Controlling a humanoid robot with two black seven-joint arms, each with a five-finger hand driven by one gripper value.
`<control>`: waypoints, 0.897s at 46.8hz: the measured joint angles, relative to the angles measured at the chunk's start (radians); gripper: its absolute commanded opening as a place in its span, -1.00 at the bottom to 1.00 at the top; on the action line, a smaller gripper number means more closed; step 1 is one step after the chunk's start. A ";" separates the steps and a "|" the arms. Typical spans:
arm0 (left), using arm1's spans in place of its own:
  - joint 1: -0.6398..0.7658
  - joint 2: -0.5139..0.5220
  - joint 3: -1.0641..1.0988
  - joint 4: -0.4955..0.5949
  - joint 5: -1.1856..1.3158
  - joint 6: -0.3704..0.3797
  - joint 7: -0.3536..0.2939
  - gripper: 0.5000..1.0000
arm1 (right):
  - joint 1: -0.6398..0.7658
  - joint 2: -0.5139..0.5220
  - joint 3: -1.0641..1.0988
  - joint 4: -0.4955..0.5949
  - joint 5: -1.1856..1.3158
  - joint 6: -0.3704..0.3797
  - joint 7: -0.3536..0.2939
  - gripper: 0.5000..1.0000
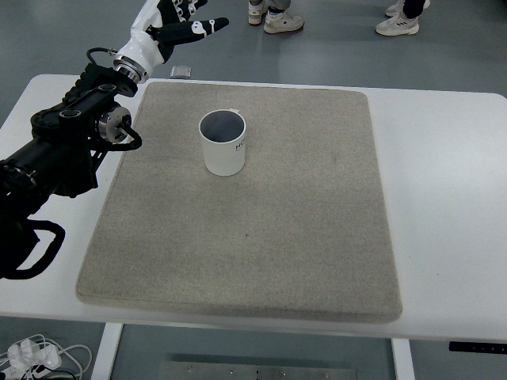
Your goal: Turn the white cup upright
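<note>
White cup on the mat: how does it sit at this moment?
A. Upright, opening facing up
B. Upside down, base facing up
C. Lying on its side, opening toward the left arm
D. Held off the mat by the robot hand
A: the white cup stands on the grey mat with its dark interior visible from above, and the left robot hand is well clear of it, fingers spread.

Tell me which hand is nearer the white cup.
Left. The left hand hovers open beyond the mat's far-left corner, up-left of the upright white cup. The right hand is out of view.
</note>
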 measured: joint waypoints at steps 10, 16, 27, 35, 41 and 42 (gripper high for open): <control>0.017 0.023 -0.011 0.002 -0.180 -0.133 0.000 0.93 | 0.000 0.000 0.000 0.000 0.000 0.000 0.000 0.81; 0.021 0.061 -0.018 0.004 -0.307 -0.172 0.039 0.93 | 0.000 0.000 0.000 0.000 0.000 0.000 0.000 0.81; 0.034 0.068 -0.022 0.023 -0.414 -0.163 0.163 0.94 | 0.000 0.000 0.004 0.000 0.000 0.000 0.000 0.81; 0.066 0.057 -0.099 0.024 -0.424 -0.150 0.249 0.94 | 0.000 0.000 0.002 0.000 0.000 0.000 0.000 0.81; 0.071 0.040 -0.200 0.028 -0.425 -0.026 0.301 0.97 | 0.000 0.000 0.000 0.000 0.000 0.001 0.000 0.81; 0.071 0.039 -0.213 0.027 -0.425 -0.011 0.305 0.97 | 0.000 0.000 0.000 0.000 0.000 0.001 0.000 0.81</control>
